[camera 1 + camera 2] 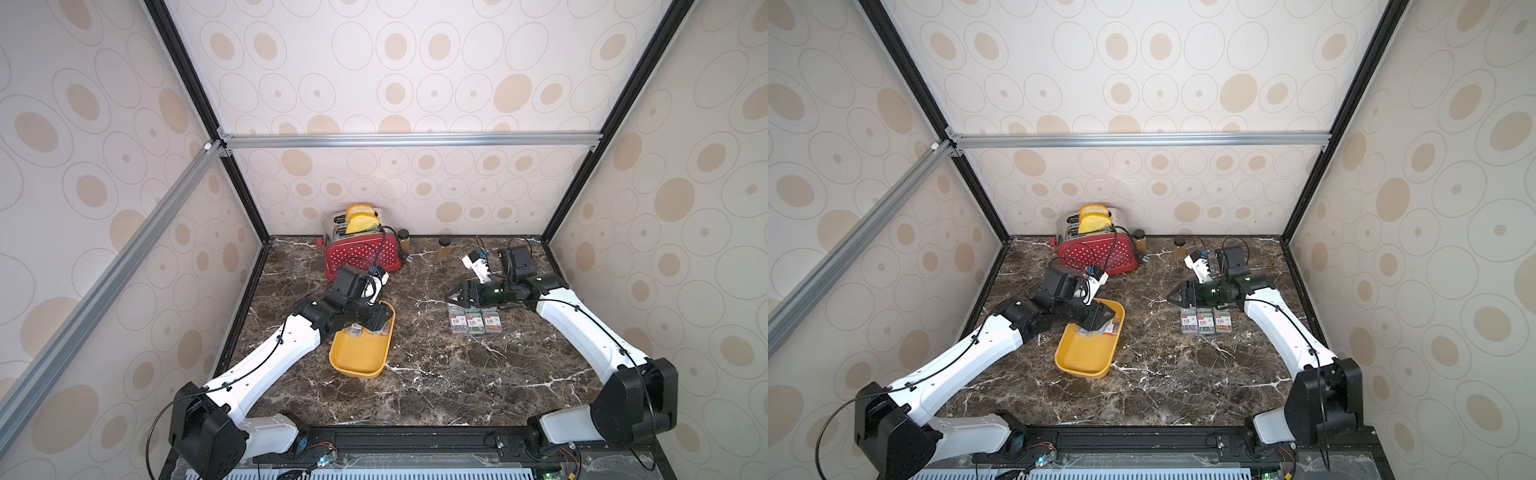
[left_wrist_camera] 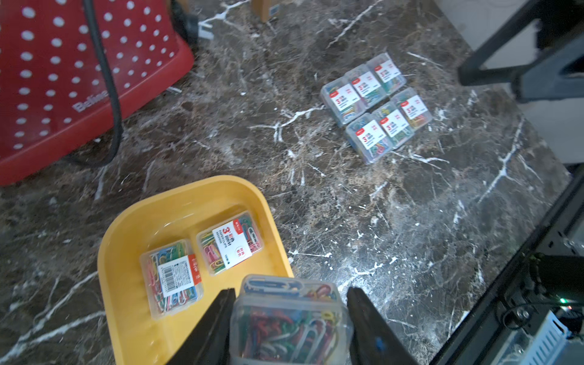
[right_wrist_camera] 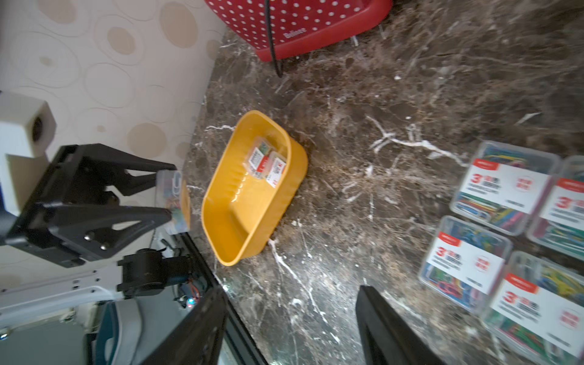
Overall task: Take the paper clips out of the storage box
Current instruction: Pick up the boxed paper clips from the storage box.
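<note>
Pinched in the left claw (image 2: 290, 290), one case of paper clips (image 2: 284, 325) hangs above the storage box (image 2: 177, 199) (held clear of its wall, I judge); two cases (image 2: 172, 278) lie inside, six cases (image 2: 376, 107) sit in rows on the counter (image 2: 316, 205). Right wrist: right claw (image 3: 290, 290) spread, empty; rows cut off. In both top views the left arm (image 1: 270, 353) hides the box's far end.

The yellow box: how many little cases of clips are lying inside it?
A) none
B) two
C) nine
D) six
B: the left wrist view shows two cases lying flat in the yellow box, while the left gripper has its jaws closed on the held case.
</note>
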### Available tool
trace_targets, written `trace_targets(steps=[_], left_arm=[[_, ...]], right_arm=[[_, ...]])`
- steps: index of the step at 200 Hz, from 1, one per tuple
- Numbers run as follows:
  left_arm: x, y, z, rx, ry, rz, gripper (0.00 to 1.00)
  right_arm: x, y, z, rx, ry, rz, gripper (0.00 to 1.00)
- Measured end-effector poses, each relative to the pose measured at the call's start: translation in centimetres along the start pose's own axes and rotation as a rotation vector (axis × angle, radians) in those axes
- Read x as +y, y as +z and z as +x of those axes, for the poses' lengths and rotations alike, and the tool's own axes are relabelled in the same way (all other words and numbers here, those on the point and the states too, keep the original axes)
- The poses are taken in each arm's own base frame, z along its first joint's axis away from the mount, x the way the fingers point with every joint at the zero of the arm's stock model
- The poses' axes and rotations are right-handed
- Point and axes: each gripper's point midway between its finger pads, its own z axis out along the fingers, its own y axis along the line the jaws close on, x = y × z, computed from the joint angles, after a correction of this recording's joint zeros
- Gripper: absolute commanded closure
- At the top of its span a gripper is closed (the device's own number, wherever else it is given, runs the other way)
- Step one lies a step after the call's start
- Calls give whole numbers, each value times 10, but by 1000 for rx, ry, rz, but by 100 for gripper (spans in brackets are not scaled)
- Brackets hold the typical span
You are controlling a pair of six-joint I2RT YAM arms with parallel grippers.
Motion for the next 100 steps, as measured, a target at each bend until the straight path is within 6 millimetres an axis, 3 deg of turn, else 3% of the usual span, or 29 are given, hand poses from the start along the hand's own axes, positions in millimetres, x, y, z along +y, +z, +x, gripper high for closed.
trace_targets(steps=[54,100], left_arm=[[-26,-11,-17,-70,116,135,70],[-42,-23,-33,-116,199,196,72]], right_arm=[[45,26,-18,29,2,-190,29],[75,40,-20,70,-19,-279,29]])
